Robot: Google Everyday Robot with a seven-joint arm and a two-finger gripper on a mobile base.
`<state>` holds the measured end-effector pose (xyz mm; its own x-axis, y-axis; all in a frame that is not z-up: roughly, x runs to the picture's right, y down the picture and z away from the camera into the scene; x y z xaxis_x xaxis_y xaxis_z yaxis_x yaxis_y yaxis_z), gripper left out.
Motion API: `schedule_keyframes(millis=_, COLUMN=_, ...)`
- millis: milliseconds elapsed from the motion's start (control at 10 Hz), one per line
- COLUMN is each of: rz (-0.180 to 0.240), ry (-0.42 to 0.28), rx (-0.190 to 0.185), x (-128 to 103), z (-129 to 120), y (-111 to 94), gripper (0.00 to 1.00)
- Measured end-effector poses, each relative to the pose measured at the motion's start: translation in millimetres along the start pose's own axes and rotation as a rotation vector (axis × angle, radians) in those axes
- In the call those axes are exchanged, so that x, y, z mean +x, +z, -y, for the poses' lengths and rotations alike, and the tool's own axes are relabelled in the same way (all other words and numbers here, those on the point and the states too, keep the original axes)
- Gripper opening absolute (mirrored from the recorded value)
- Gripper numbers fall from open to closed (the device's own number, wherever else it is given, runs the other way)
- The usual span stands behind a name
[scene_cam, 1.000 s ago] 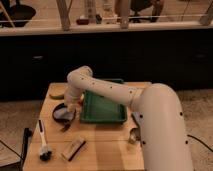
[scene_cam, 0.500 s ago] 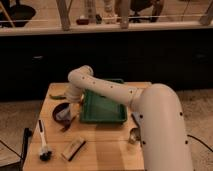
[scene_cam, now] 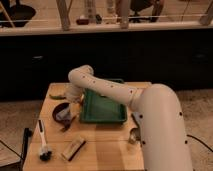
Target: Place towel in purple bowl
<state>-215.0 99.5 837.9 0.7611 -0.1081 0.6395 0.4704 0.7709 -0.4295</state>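
The towel point(scene_cam: 65, 116) looks like the pale lump right under the gripper point(scene_cam: 70, 105). The gripper hangs low over the left side of the table point(scene_cam: 107, 150). It is open and has let go of the towel. The towel seems to be in the purple bowl point(scene_cam: 57, 113), or just over it. I think the gripper came this low so the towel would land inside the bowl and not flop over the edge.

The arm point(scene_cam: 107, 89) bends up and over the green tray point(scene_cam: 102, 107) to get there. It goes over the top so it will not bump the tray, which sits just beside the bowl.

Behind the bowl, near the far edge, lies a small green thing point(scene_cam: 57, 96). Nearer the front edge lie a brush point(scene_cam: 42, 142) and a tan block point(scene_cam: 73, 148). They are well apart from the bowl, so they are not in the way.

I think the job is almost done. Next, the gripper should lift straight up so the towel does not come out with it.
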Motion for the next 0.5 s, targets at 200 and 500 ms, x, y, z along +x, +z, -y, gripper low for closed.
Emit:
schedule_keyframes(millis=200, rz=0.005, ry=0.000, rx=-0.002, x=0.1, z=-3.1, y=-1.0, gripper=0.80)
schedule_keyframes(millis=500, rz=0.010, ry=-0.002, rx=0.000, x=-1.3, z=-6.4, y=-2.9, gripper=0.80)
